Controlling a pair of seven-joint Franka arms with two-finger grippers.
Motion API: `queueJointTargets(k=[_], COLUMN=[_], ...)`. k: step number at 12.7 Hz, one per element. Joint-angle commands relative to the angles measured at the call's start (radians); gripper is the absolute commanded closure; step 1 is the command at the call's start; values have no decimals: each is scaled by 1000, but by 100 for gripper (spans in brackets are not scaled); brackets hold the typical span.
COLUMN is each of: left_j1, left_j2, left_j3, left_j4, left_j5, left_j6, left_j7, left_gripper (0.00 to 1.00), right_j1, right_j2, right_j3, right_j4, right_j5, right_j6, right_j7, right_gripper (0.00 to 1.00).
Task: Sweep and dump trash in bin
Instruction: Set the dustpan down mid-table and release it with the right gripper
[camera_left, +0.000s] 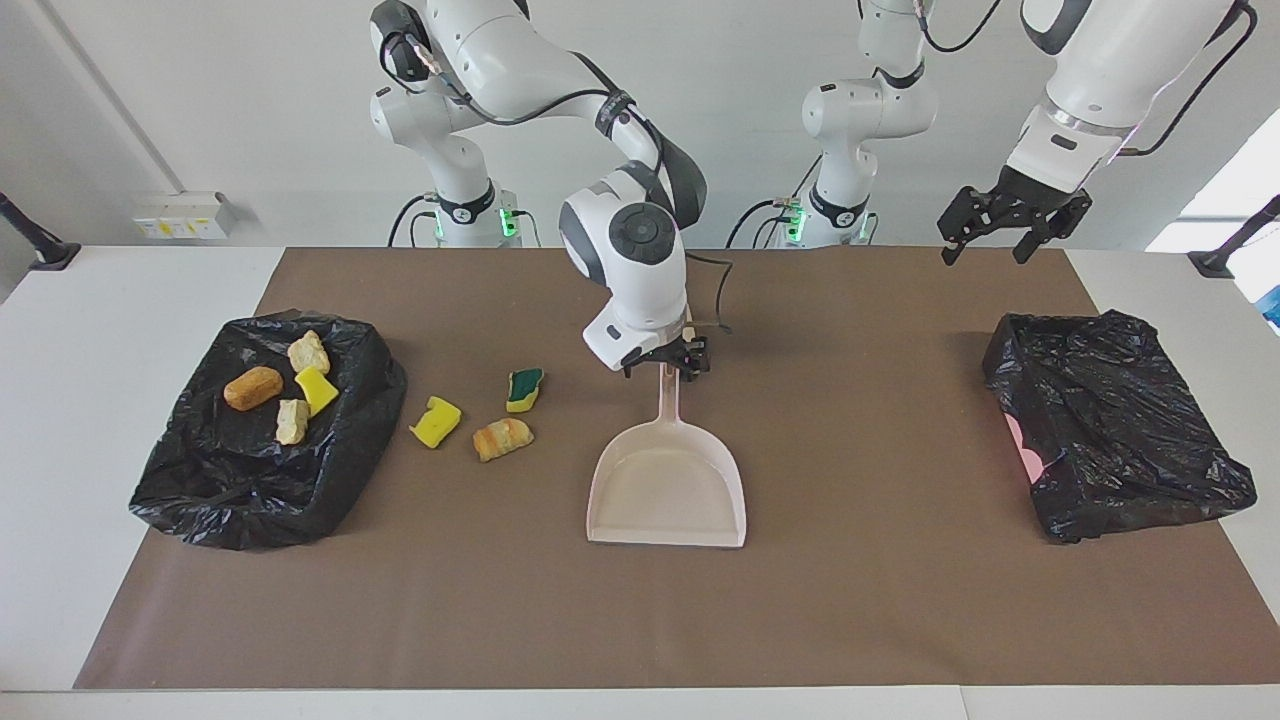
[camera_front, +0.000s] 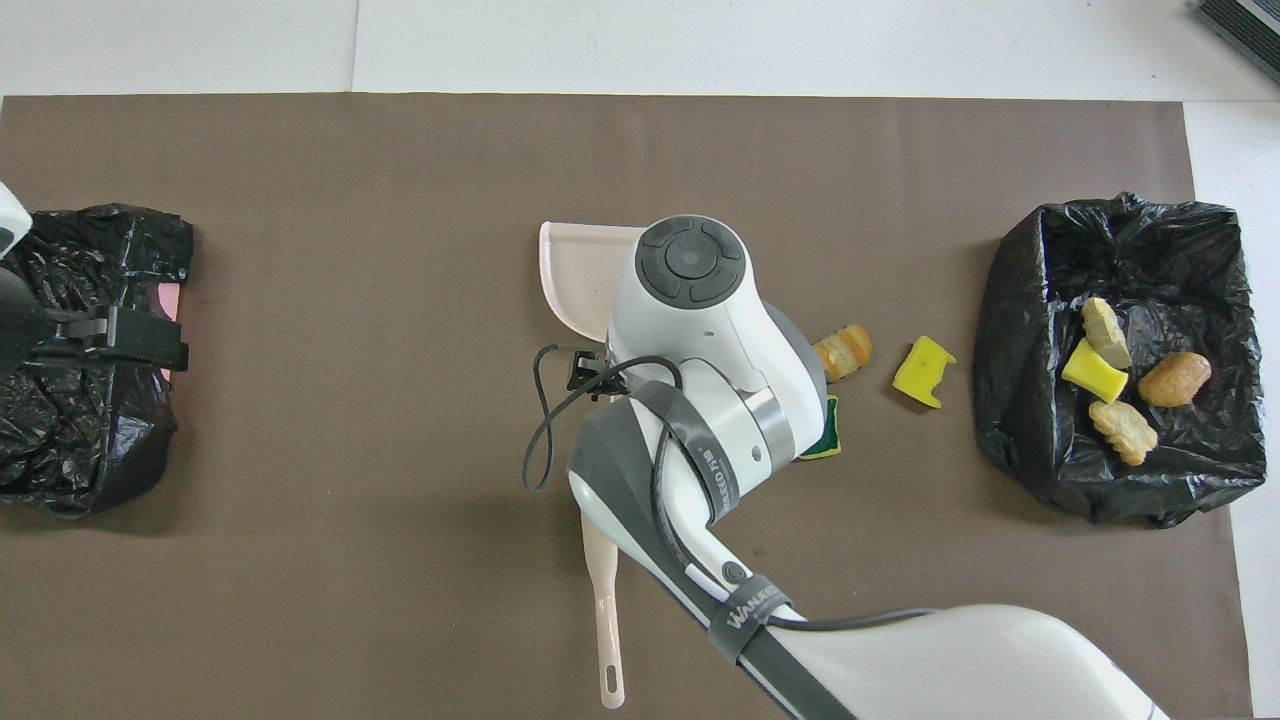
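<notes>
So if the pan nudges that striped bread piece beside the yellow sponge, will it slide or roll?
Probably roll or tumble: the bread piece looks rounded and loaf-shaped. It likely moves easily, being small and lying loose on the flat mat. The dustpan has a wide flat mouth, so it should scoop it.

I see a beige dustpan (camera_left: 668, 485) lying flat at centre frame on the brown mat (camera_left: 860, 620) covering the white table (camera_left: 100, 300). A crumpled black bag (camera_left: 1110, 420) sits at the right edge.

Four trash pieces (camera_left: 280, 385) in bin (camera_left: 215, 490), three (camera_left: 478, 417) between it and dustpan (camera_left: 667, 490)
</notes>
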Motion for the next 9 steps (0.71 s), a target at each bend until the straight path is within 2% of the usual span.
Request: queueJointTargets(k=[1, 4, 6, 9], left_j1=[12, 14, 12, 12], left_j2=[-10, -10, -10, -8], left_j3=[-2, -1, -2, -2], left_j4=[-5, -5, -3, -3], left_j5=[-8, -8, -7, -7], left_j6=[1, -1, 2, 8], left_j7=[14, 12, 12, 12], left_gripper=[0, 0, 0, 0], right_j1=[37, 111, 160, 256], right_j2=[-172, -281, -350, -340], right_j3=[3, 2, 3, 2], right_j4=[-218, -398, -530, -634], right_j5=[21, 59, 65, 65], right_j6=[16, 75, 160, 333], right_j7=[31, 55, 62, 172], right_gripper=[0, 0, 0, 0])
